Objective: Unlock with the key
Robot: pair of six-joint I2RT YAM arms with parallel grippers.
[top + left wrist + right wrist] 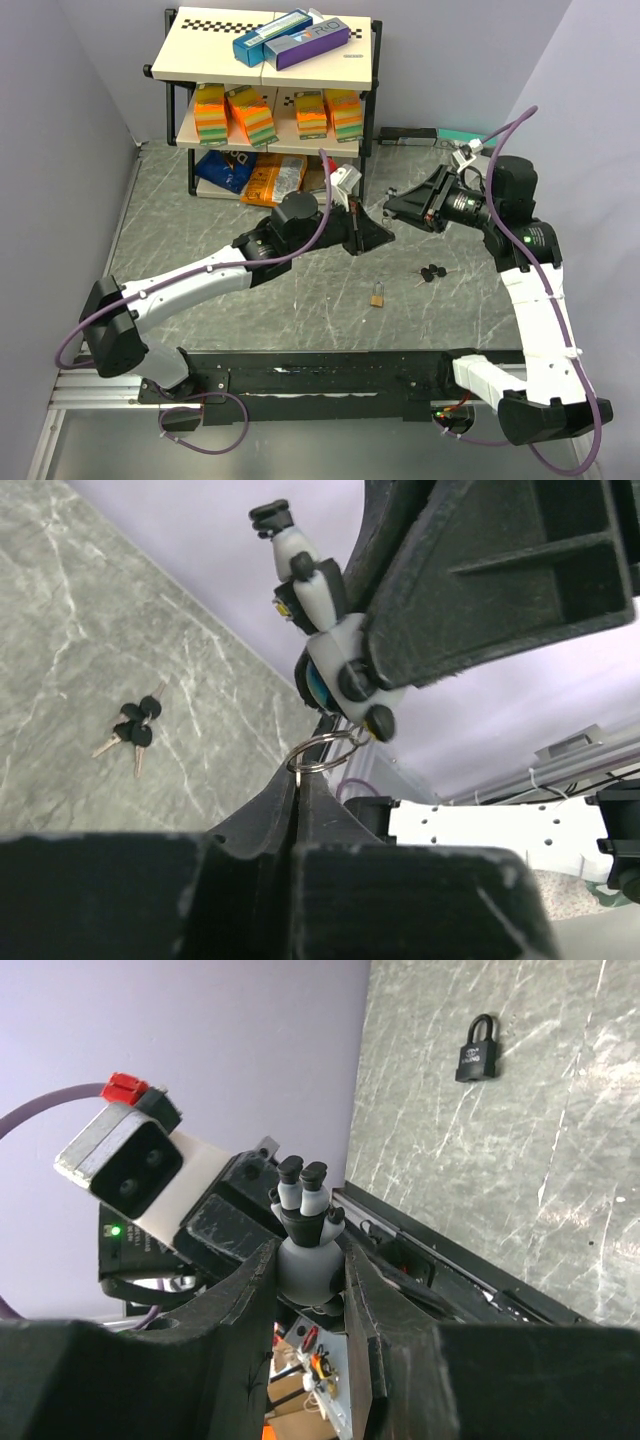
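**Padlock loose on the table, both grippers busy with a fob**

Shelving first: the rack [178, 118] at 11 o'clock carries two boxes [290, 40] on top, striped packs [275, 115] on its middle tier and bags [250, 178] underneath.

Your padlock [378, 296] lies flat on the marbled table [200, 215] near centre, brass-bodied, and its shackle looks shut. A bunch of black-headed keys [432, 272] lies near it at 2 o'clock, not touching.

At the padlock's 12 o'clock your grippers meet above the table. The left gripper [298, 785] has its fingers pressed together on a metal ring [325, 750]. The right gripper [308, 1255] clamps a grey-white fob [325, 600], and the ring meets that fob's lower end.
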